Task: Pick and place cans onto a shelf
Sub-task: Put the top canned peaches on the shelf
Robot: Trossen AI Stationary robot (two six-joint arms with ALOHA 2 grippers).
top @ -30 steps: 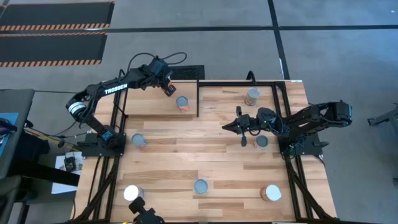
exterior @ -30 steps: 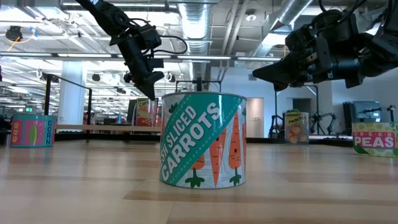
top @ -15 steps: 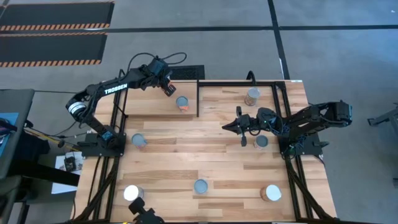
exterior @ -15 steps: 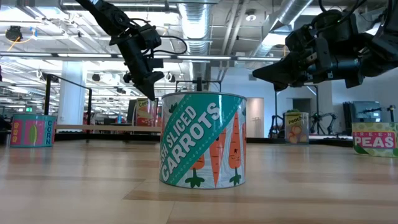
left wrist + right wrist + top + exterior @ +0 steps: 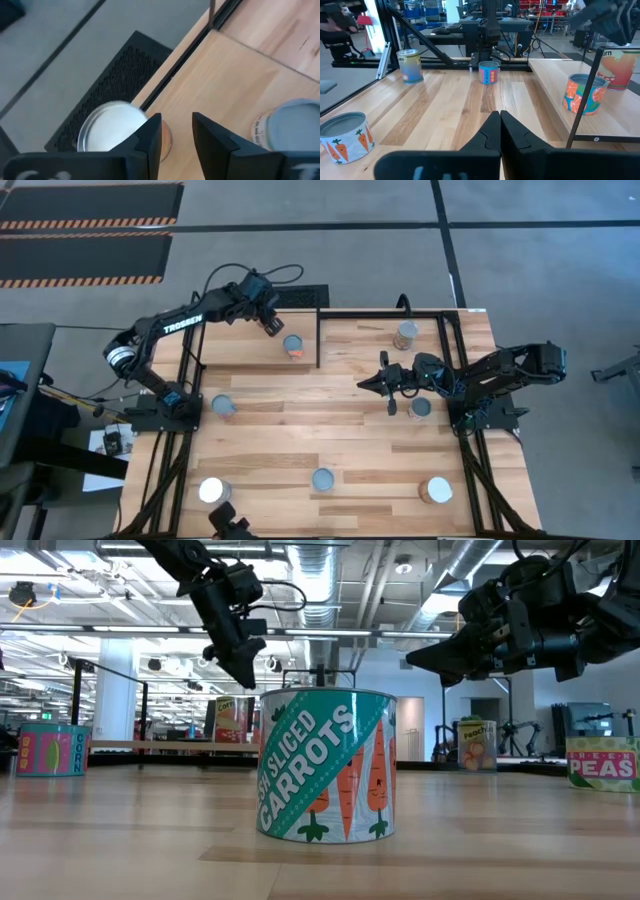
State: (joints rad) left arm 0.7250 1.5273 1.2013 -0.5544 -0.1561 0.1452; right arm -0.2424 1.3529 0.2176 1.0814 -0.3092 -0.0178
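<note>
The shelf [image 5: 360, 340] is a light-wood board in a black rod frame at the table's far side. My left gripper [image 5: 176, 117] hangs open above the shelf's far edge, right of its middle. A white-topped, orange-labelled can [image 5: 107, 125] stands there on its base, showing below and beside one finger, apart from it. A second can [image 5: 293, 345] with a blue-grey top stands on the shelf just right of it, and a third [image 5: 405, 335] farther right on the tabletop. My right gripper [image 5: 365, 383] hovers shut over the table's right middle, with nothing in it.
Several more cans stand on the tabletop: a carrots can [image 5: 325, 765] near the front edge, one at the left [image 5: 222, 406], one under my right arm [image 5: 420, 408], and two at the front corners [image 5: 213, 490] [image 5: 435, 490]. The shelf's black post [image 5: 319, 340] rises at the board's right end.
My left gripper has gone up from just above the white-topped can at the shelf's far edge, right of its middle, and the can stays standing where it was. My right arm has kept still.
</note>
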